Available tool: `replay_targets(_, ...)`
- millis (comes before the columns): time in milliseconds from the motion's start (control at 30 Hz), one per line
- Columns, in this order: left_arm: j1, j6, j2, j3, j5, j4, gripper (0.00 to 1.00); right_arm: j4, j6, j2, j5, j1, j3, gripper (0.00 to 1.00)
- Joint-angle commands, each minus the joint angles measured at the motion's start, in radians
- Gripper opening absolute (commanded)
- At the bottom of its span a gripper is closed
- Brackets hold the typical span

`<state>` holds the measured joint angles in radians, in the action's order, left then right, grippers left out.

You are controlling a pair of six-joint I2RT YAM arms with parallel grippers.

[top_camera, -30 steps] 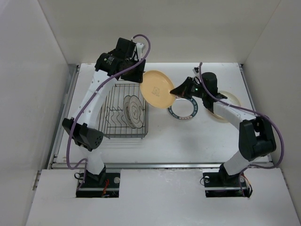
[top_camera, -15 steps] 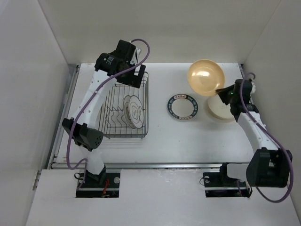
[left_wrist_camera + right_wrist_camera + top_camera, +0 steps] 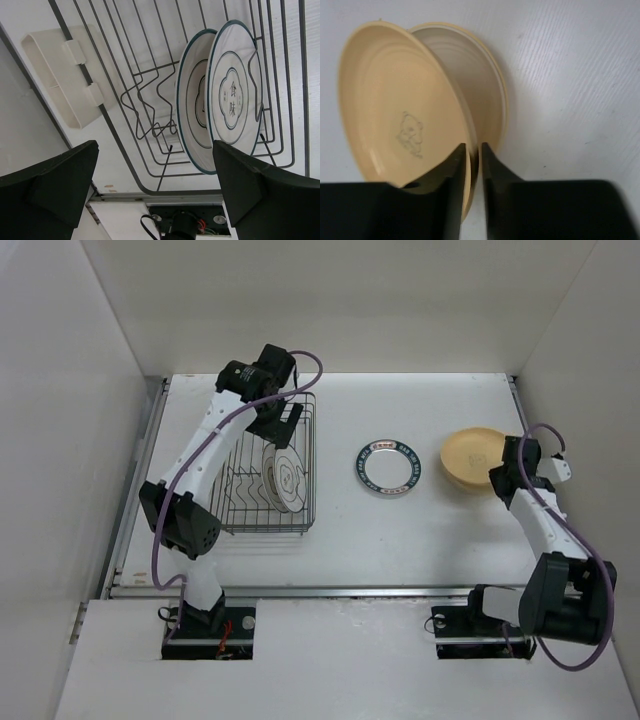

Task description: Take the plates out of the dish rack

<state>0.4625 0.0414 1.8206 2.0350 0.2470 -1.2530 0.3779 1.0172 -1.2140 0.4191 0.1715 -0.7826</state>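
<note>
Two right fingers [image 3: 451, 185] are pinching the near rim of a tan plate [image 3: 405, 110], with almost no gap showing between them. The plate is leaning at a tilt over a second tan plate [image 3: 482, 85] already lying flat. From above, the pair is sitting at about three o'clock on the tabletop [image 3: 380, 540], and whether the upper plate's far edge is touching the lower one cannot be told.

The step in hand appears to be stacking this plate. The next move is calling for the fingers to lower the rim until the plate settles, then spread and draw back without dragging it off the stack.

At nine o'clock, the left fingers [image 3: 55, 185] are hanging spread wide and empty over the dish rack [image 3: 262, 530]. Two white ringed plates [image 3: 232, 100] are standing on edge there, side by side in the dividers, waiting for a grasp on an upper rim. A third ringed plate [image 3: 389, 468] is lying flat near the tabletop's centre.

Half a second back, the tan plate was riding high above the twelve o'clock side of the stack, its face turned up to the overhead camera; it is now down at the stack. The left arm has meanwhile swung closer over the rack.
</note>
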Motion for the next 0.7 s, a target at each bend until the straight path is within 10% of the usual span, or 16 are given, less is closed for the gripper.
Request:
replay_targets(0,-0.007,0.011,-0.023,0.002,0.023,-0.011,0.97,-0.039,0.012,-0.033,0.067,0.02,-0.006,0.29)
replay_targets(67,-0.007,0.011,-0.023,-0.012,0.023,-0.011,0.97,-0.071,-0.04,-0.061,0.037,0.02,-0.006,0.63)
replay_targets(167,-0.007,0.011,-0.023,-0.035,0.023,-0.02,0.97,-0.064,-0.069,-0.134,-0.008,0.02,-0.043,0.79)
replay_targets(667,-0.007,0.02,-0.014,-0.142,-0.009,-0.049,0.83,-0.036,-0.089,-0.012,-0.071,0.02,-0.02,0.82)
